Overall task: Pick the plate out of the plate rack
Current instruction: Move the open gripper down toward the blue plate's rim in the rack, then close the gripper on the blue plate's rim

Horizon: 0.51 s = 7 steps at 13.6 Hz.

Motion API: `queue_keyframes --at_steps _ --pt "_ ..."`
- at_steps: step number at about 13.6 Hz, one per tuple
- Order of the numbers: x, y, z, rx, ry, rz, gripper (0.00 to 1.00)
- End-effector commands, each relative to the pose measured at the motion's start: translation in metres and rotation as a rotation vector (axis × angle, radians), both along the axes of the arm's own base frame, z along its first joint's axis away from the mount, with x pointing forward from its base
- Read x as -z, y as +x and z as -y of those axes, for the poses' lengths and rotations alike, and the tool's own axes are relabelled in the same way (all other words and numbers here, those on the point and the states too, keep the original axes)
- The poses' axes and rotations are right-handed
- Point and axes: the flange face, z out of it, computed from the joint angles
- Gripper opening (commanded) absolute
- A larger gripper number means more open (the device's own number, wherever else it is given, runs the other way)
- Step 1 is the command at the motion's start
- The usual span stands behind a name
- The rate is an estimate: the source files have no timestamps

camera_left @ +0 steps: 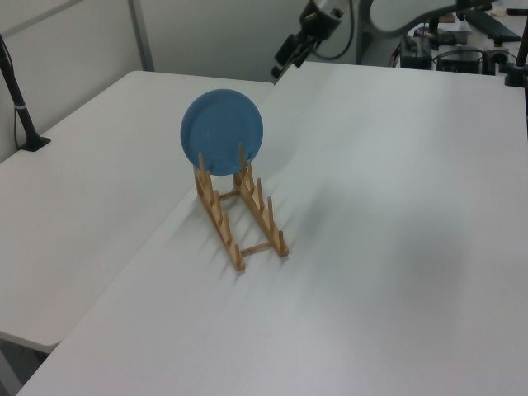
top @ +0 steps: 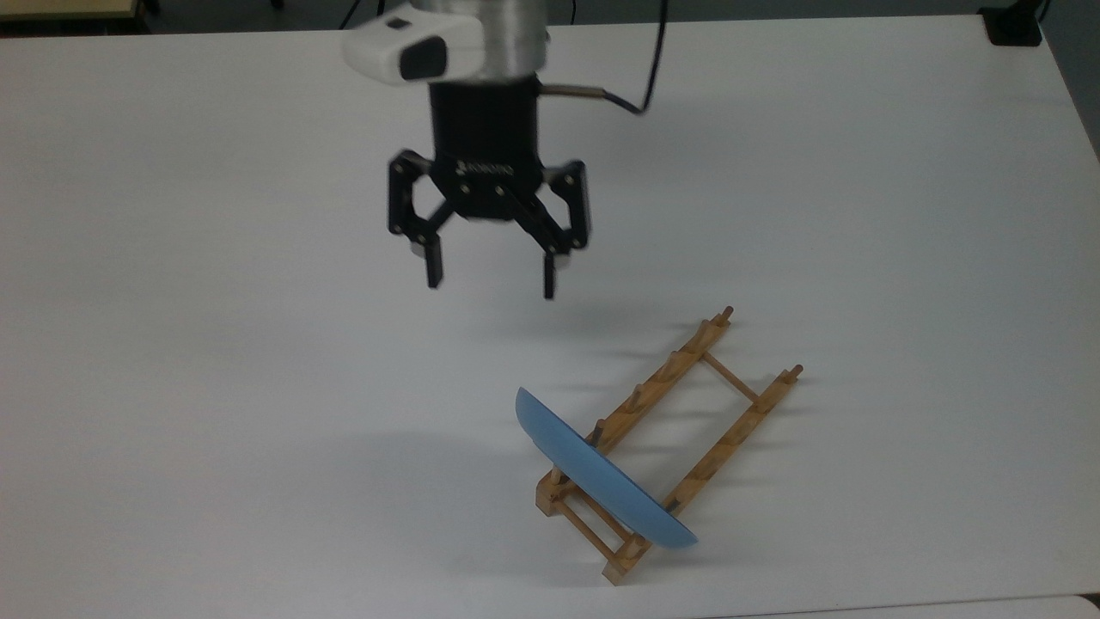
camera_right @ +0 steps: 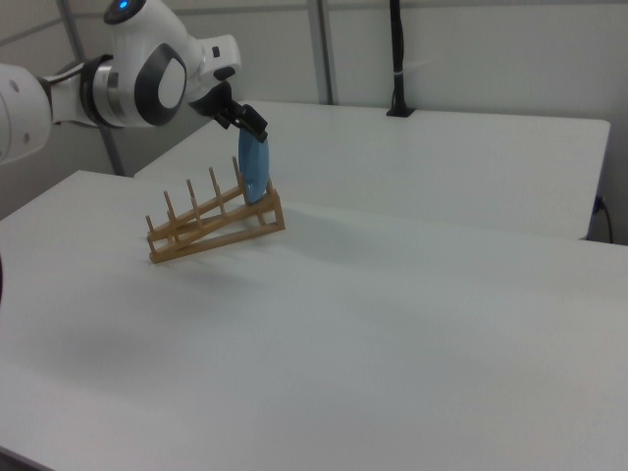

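The approach was in hand: the pincer [top: 490,279], spread open and empty, was held above the counter [top: 172,344], apart from the plate [top: 601,473] standing in the plate rack [top: 730,430], whose upper rim was judged to need straddling next.

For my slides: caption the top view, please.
Open pincer hovers over the white table, apart from the blue plate standing in the wooden rack.

Table [top: 215,361]: white, matte, broad flat top; a second white table [camera_left: 91,165] butts against it along a straight seam. Resting directly on the top: one wooden plate rack [top: 679,438], light brown, ladder-like, two pegged rails joined by crossbars, set diagonally near the top view's lower edge.
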Motion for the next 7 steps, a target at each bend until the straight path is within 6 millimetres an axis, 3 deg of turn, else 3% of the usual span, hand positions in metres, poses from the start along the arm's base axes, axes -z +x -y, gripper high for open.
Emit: queue_keyframes --at_steps 1,3,7 --pt "0.023 0.025 -0.041 0.036 -0.014 0.095 1.00" --pt "0.047 0.040 -0.059 0.052 -0.072 0.148 1.00" --pt "0.069 0.052 -0.071 0.081 -0.131 0.221 0.99"
